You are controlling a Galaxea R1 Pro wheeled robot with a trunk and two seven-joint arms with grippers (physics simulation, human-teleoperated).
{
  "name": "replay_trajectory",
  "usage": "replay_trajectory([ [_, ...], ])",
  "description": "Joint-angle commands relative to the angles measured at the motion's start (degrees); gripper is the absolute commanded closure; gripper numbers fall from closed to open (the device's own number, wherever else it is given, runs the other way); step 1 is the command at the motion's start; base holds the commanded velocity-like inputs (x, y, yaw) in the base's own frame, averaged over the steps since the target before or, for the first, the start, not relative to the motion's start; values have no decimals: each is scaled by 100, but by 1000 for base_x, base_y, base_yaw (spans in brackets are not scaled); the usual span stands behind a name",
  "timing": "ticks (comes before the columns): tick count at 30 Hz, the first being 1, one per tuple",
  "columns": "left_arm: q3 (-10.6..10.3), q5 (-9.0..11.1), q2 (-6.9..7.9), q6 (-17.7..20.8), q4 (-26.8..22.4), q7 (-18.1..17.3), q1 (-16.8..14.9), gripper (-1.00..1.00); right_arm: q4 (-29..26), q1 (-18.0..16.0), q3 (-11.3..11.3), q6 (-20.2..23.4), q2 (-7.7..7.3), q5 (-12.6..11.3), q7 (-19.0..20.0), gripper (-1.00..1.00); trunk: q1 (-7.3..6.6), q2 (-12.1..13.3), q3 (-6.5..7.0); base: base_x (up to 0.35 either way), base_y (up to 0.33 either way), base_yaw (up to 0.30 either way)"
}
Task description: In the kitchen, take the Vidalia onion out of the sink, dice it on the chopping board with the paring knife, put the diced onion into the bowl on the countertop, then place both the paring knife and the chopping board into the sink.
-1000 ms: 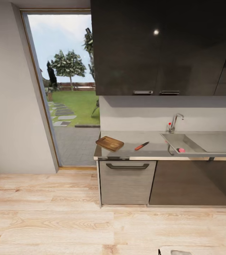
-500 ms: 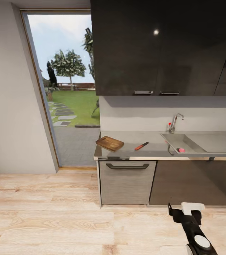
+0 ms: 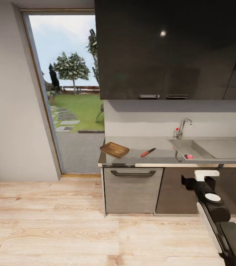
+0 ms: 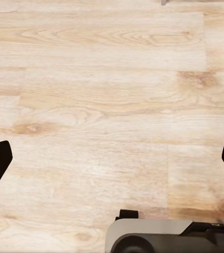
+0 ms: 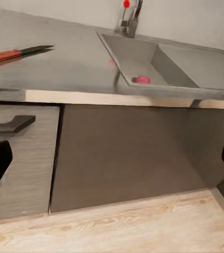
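Dark wall cabinets hang above the grey table, with a tall garden window to its left and a pale wooden floor below. The sink set into the table holds the pink Vidalia onion, beside a chrome tap. The chopping board overhangs the table's left corner; the paring knife lies between board and sink. The right gripper hangs spread before the cabinet front, empty. The left gripper is spread over the floor, empty.

You've got one board, one knife, one onion, one sink, one tap, three cabinet handles.
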Motion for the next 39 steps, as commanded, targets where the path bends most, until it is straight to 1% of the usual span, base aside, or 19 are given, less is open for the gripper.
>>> replay_trajectory([
  [1,5,-7,-1,-5,-6,13,4,-100,0,-308,6,235,-2,-9,-24,-100,2,-4,-2,0,0,0],
  [2,4,-7,-1,-5,-5,13,4,-100,3,-461,6,352,-2,-9,-25,-100,2,-4,-2,0,0,0],
  [4,4,-7,-1,-5,0,9,4,-100,25,-949,6,756,-1,-9,-25,-100,2,-4,-2,0,0,0],
  [5,5,-7,-1,-5,3,8,4,-100,84,-1467,6,1177,-1,-3,-23,-100,2,-4,-2,0,0,0],
  [6,6,-7,-1,-5,2,7,4,-100,121,-1655,6,1292,-1,-4,-24,-100,2,-4,-2,0,0,0],
  [7,7,-7,-1,-5,1,6,4,-100,291,-2117,6,1453,-1,0,-32,-100,2,-4,-2,0,0,0],
  [8,8,-7,-1,-5,1,6,4,-100,404,-2356,6,1511,1,2,-37,-100,2,-4,-2,0,0,0],
  [9,9,-7,-1,-5,0,8,4,-100,1034,-3330,6,1649,5,4,-52,-100,2,-4,-2,0,0,0],
  [11,9,-7,-1,-5,0,7,4,-100,1457,-3814,7,1685,8,6,-56,-100,2,-4,-2,0,0,0],
  [12,10,-4,-1,-5,0,8,4,-100,2208,-4503,18,1716,13,7,-60,-100,2,-4,-2,0,0,0],
  [13,10,0,5,-5,0,11,4,-100,3307,-5439,42,1735,23,14,-58,-100,2,-4,-2,0,0,0],
  [14,10,1,6,-5,-1,12,4,-100,3549,-5690,53,1738,29,15,-57,-100,2,-4,-2,0,0,0],
  [17,10,2,7,-5,-1,12,4,-100,3806,-5964,76,1741,42,13,-49,-100,2,-4,-2,43,0,0],
  [20,10,2,8,-5,-1,13,4,-100,3953,-6098,269,1743,54,-6,-6,-100,2,-4,-2,184,64,0],
  [24,10,7,8,-5,-1,13,4,-100,4025,-6137,384,1744,46,-23,185,-100,2,-4,-2,247,152,0],
  [27,10,10,15,-5,-1,13,4,-100,4048,-6143,404,1744,47,-26,489,-100,2,-4,-2,260,188,0],
  [31,12,11,16,-5,-1,13,4,-100,4109,-6144,408,1744,49,-27,625,-100,2,-4,-2,259,195,0],
  [37,10,11,17,-3,-1,13,4,-100,4434,-6145,418,1744,52,-24,909,-100,2,-4,-2,101,252,0],
  [39,10,11,17,-5,-1,13,4,-100,4597,-6145,418,1744,48,-17,1110,-100,2,-4,-2,18,276,0],
])
